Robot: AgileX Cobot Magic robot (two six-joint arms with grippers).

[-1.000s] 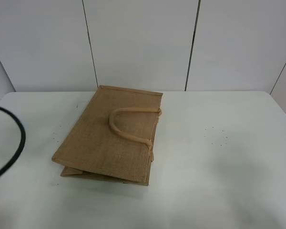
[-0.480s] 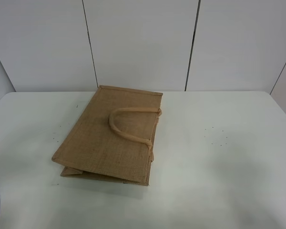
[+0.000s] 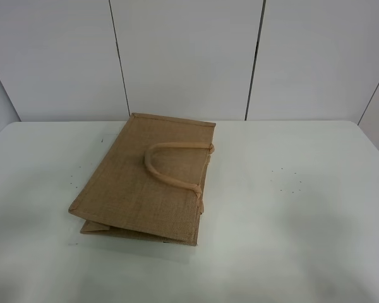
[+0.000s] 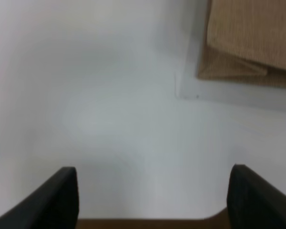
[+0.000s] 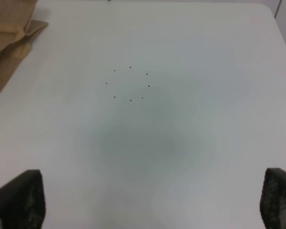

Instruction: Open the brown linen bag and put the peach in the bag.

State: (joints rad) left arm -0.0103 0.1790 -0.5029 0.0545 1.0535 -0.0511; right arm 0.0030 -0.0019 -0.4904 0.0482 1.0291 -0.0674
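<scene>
The brown linen bag (image 3: pixel 148 180) lies flat and closed on the white table (image 3: pixel 290 208), left of the middle, with one beige loop handle (image 3: pixel 170 165) resting on top. A corner of the bag shows in the left wrist view (image 4: pixel 250 43) and in the right wrist view (image 5: pixel 9 36). The peach is not in view. My left gripper (image 4: pixel 152 198) is open and empty over bare table near the front edge, apart from the bag. My right gripper (image 5: pixel 152 198) is open and empty over bare table to the right of the bag. Neither gripper shows in the exterior high view.
White wall panels (image 3: pixel 189 57) stand behind the table. A ring of small dark dots (image 5: pixel 128 85) marks the tabletop right of the bag. The table's front edge (image 4: pixel 148 222) shows below the left gripper.
A black cable at the left edge of the exterior view has moved down and out of sight. The bag has not moved.
</scene>
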